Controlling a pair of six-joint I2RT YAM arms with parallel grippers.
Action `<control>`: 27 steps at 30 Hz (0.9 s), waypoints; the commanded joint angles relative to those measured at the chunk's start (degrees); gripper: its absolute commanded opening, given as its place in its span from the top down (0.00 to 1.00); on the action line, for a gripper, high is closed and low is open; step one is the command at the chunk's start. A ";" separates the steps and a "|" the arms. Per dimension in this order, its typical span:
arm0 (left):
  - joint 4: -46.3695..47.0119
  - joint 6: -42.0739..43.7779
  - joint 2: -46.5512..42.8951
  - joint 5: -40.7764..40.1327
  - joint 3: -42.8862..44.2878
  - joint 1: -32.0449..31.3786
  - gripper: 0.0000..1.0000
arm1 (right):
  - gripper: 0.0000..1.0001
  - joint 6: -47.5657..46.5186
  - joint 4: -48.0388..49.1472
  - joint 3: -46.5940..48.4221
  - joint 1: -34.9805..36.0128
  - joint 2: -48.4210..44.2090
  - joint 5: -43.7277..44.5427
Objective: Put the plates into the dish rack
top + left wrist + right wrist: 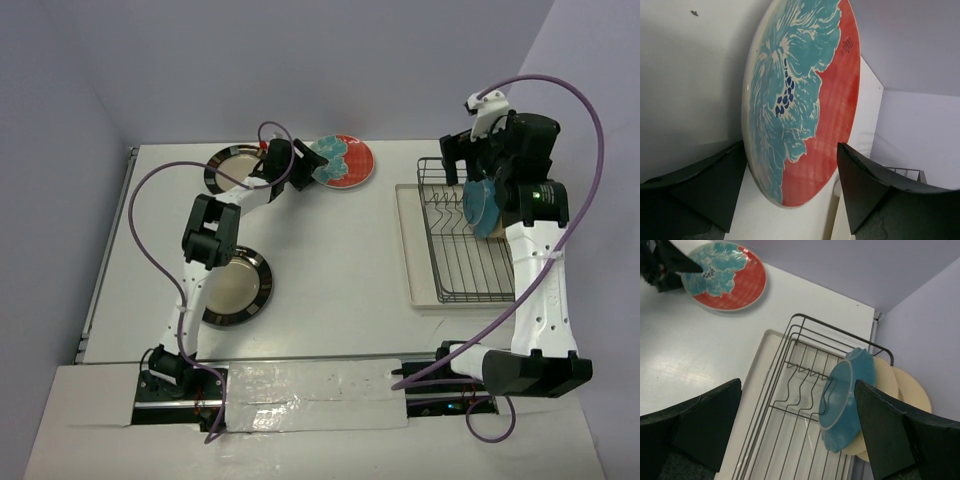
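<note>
The red plate with teal flowers (pixel 345 160) lies at the far middle of the table. My left gripper (pixel 303 166) is open at its left rim. In the left wrist view the plate (pixel 805 100) has its near edge between the spread fingers of the left gripper (pixel 792 192), close to the left finger (pixel 715 185). The dish rack (pixel 462 270) is at the right. A scalloped teal plate (pixel 845 400) stands upright in it, with two cream plates (pixel 912 390) behind. My right gripper (pixel 797 435) hovers open above the rack (pixel 790 440), empty.
Two cream plates with dark striped rims lie flat on the left: one at the far left (pixel 230 170), one nearer (pixel 240 290) under the left arm. The rack sits on a cream tray (pixel 412 250). Walls close the far and right sides.
</note>
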 commanded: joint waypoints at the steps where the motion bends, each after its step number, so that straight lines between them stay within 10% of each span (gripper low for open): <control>1: 2.56 -4.05 3.30 1.81 4.92 -0.21 0.21 | 0.00 -3.48 3.52 -2.66 3.24 -2.01 2.24; 10: 4.15 -9.32 7.18 3.83 6.86 -0.21 0.52 | 0.00 -5.95 4.59 -3.46 8.44 -1.22 6.20; 14: 5.64 -10.21 6.40 6.29 5.11 0.23 0.97 | 0.00 -8.58 5.20 -5.39 11.42 -2.62 7.34; 27: 2.05 -1.69 -28.75 25.87 -20.97 6.56 1.00 | 0.00 -33.53 13.38 -23.76 17.48 -15.98 -7.68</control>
